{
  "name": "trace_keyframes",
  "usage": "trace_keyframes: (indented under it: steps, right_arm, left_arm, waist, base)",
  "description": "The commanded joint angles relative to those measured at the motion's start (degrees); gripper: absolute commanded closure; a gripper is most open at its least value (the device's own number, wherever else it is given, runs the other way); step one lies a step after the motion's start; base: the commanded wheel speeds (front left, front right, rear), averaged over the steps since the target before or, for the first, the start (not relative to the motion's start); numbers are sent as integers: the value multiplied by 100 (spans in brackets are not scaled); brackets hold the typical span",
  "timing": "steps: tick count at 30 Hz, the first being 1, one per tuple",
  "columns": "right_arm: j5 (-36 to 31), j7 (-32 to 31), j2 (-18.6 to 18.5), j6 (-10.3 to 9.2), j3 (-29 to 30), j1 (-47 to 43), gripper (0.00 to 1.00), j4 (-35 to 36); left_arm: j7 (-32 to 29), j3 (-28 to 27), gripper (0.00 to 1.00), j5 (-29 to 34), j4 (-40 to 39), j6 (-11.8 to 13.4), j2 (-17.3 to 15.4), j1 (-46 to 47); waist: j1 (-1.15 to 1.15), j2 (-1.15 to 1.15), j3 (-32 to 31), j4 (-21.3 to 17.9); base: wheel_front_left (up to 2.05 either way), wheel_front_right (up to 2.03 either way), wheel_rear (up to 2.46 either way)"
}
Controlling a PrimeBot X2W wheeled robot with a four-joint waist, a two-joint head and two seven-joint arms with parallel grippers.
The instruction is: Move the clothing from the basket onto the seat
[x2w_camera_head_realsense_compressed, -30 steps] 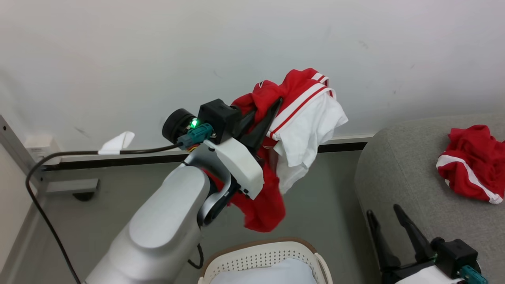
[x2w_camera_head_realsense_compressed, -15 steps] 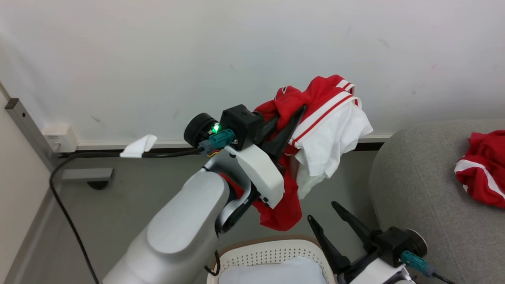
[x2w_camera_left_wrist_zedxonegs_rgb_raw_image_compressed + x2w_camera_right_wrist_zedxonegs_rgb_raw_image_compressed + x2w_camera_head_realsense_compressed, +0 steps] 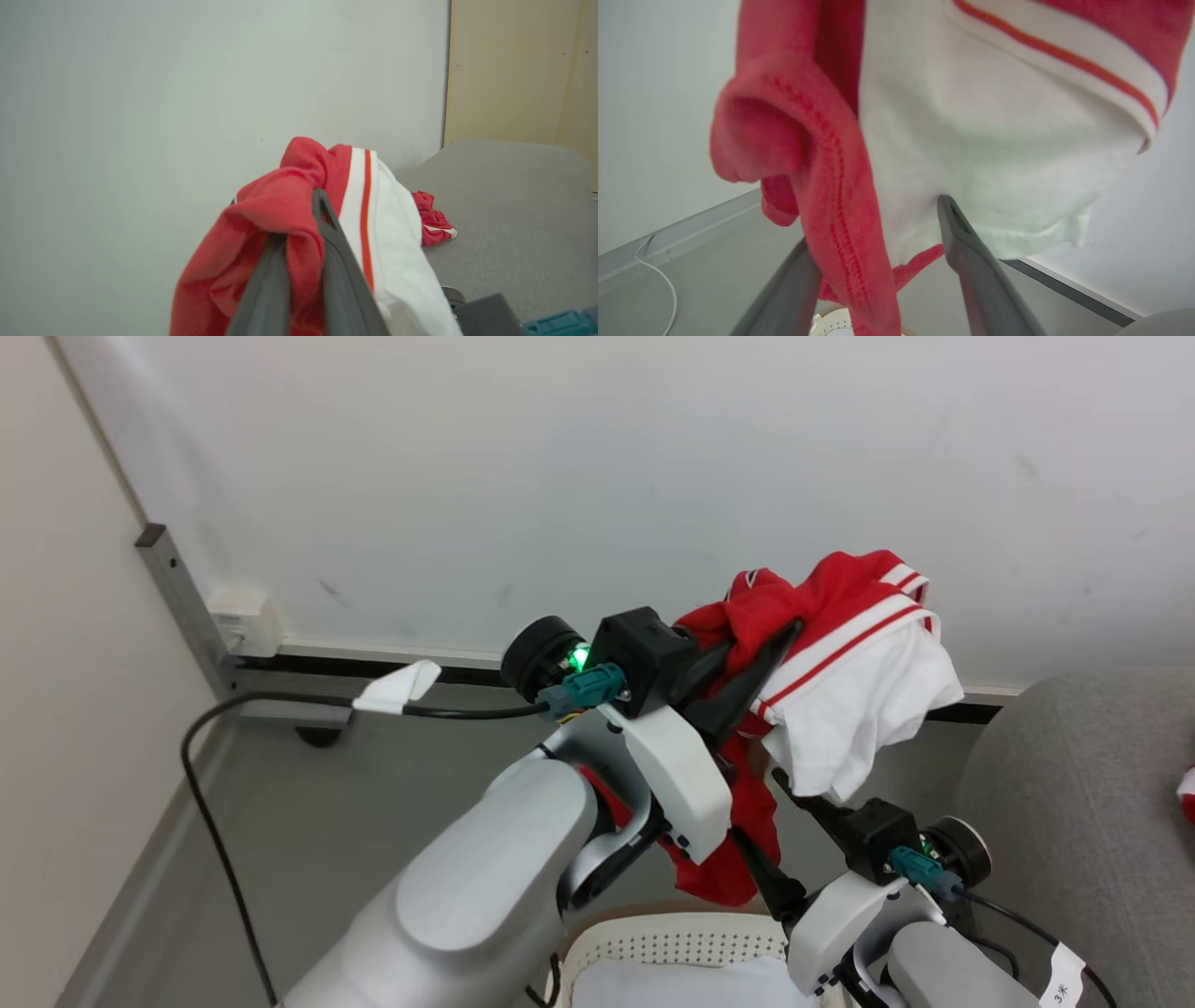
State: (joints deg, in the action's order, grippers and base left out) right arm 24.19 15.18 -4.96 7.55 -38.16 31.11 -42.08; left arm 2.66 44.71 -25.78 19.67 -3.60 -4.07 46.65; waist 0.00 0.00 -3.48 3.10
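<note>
Head view: the clothing (image 3: 840,616), red with white trim, is held pinched in the left pincer (image 3: 766,637), raised above the basket (image 3: 653,941) at 6 o'clock. The right pincer (image 3: 752,801) is spread wide beneath it, with a hanging red fold between its fingers. A second red garment (image 3: 432,219) is seen lying on the sofa (image 3: 1074,821) at 3 o'clock.

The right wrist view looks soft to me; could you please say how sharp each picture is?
Right wrist view: the clothing hangs near the lens and is blurred. Left wrist view: the left tool is soft at its finger bases, the seat crisper. Head view: sharp, evenly lit, no glare.
</note>
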Motion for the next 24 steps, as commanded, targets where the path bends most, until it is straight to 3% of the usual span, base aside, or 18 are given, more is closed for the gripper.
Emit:
trace_keyframes:
  steps: [1, 5, 6, 7, 8, 9, 18, 24]
  right_arm:
    - [-59, -6, 20, -13, 29, 134, 0, -126]
    - [-52, -6, 51, -13, 131, 302, 0, -371]
    - [-36, -6, 60, -13, 163, 335, 6, -421]
    - [9, -6, 70, -13, 207, 365, 57, -457]
    - [9, -6, 70, -13, 207, 365, 57, -457]
    - [36, -6, 82, -13, 240, 390, 99, -471]
    - [263, -6, 77, -13, 105, 203, 100, -487]
    - [393, -5, -132, -13, 451, -54, 100, -95]
  left_arm:
    - [4, 53, 100, -45, -48, -16, 44, 51]
    - [-33, 199, 100, -159, -77, -28, 81, 22]
    - [-37, 231, 100, -191, -74, -31, 85, 16]
    - [-47, 263, 100, -226, -62, -30, 89, 11]
    - [-47, 263, 100, -226, -62, -30, 89, 11]
    - [-48, 286, 100, -245, -49, -28, 91, 4]
    - [48, 268, 100, -322, 129, 80, 82, -6]
    - [120, 202, 100, -394, 215, 168, -25, -161]
  waist:
    - [0, 0, -8, 202]
    - [0, 0, 4, 383]
    - [0, 0, 4, 419]
    - [0, 0, 1, 453]
    - [0, 0, 1, 453]
    - [0, 0, -2, 479]
    - [0, 0, -41, 430]
    - [0, 0, -25, 161]
  base:
    - [0, 0, 0]
    - [0, 0, 0]
    - [0, 0, 0]
    - [0, 0, 0]
    - [0, 0, 0]
    - [0, 0, 0]
    - [0, 0, 0]
    - [0, 0, 0]
